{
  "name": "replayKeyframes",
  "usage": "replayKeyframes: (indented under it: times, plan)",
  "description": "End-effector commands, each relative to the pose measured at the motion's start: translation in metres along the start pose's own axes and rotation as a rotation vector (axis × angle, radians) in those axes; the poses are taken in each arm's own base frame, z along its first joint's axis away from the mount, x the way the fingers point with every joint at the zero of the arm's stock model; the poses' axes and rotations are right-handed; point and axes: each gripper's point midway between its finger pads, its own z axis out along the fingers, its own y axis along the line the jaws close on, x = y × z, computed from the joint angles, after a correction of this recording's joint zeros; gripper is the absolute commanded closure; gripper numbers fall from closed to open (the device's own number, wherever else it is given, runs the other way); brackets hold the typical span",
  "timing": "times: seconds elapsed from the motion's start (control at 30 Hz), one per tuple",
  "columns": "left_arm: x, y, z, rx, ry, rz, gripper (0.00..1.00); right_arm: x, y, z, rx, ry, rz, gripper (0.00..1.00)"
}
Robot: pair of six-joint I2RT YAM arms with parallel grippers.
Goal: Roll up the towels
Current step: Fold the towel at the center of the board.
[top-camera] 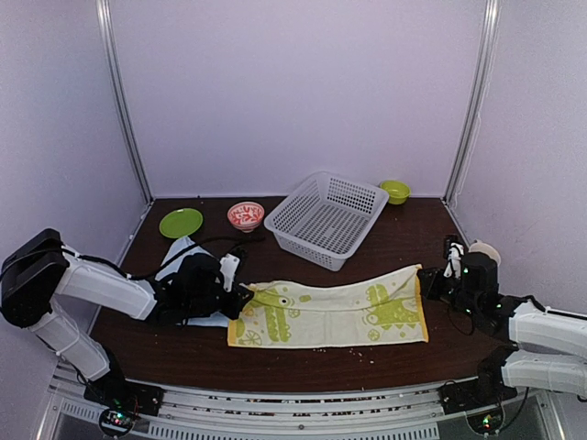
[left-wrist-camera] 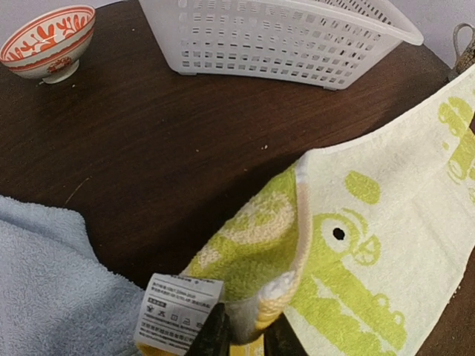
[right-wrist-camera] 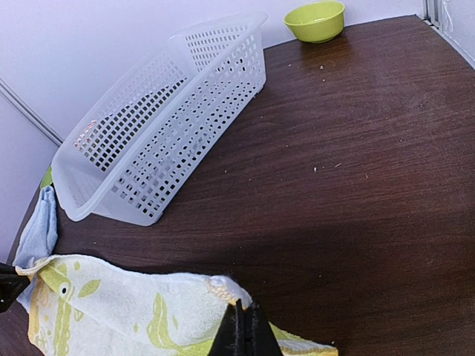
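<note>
1. Near edge of the worktop [top-camera: 422, 234]: lime-green towel [top-camera: 330, 316] spread flat, strung lengthwise between the two arms, no turn of a roll begun.
2. Near right: right end effector [right-wrist-camera: 243, 335] clenched on the towel's right-hand hem, cloth bunched up at the fingertips.
3. Near left: left end effector [left-wrist-camera: 245, 337] astride the opposite corner, which stands up between the fingers, care label [left-wrist-camera: 178, 311] hanging alongside. Impossible to tell whether gripping or letting go.
4. Left edge, beneath the left arm: pale blue towel [left-wrist-camera: 52, 282], crumpled and unrolled, just beside the green towel's left corner.
5. Farther back: white mesh basket [top-camera: 326, 220] right of centre, red-patterned bowl [top-camera: 245, 215] and green plate [top-camera: 181, 222] toward the far left corner, small green bowl [top-camera: 395, 191] at the far right corner.
6. Likely trouble from here: one corner dropped with the other held, giving a skewed start and a cone-shaped roll. Also possible: blue cloth swept into the first turn, given its nearness to the left corner, or a hard pull from the right dragging the whole towel toward the near edge and over it.
</note>
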Motion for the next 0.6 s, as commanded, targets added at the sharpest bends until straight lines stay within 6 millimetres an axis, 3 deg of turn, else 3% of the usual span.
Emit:
replayKeyframes:
  times: [0.0,0.4,0.57]
  plan:
    - [-0.009,-0.002,0.004,0.008,-0.002,0.007,0.81,-0.001,-0.001,0.0,-0.001,-0.003,-0.001,1.0]
    - [-0.014,-0.006,0.011,0.014,0.015,0.03,0.67,-0.001,0.0,0.0,-0.004,0.0,-0.007,1.0]
    - [-0.032,0.006,0.0,-0.037,-0.025,0.013,0.49,0.001,0.0,-0.001,-0.007,0.002,-0.003,1.0]
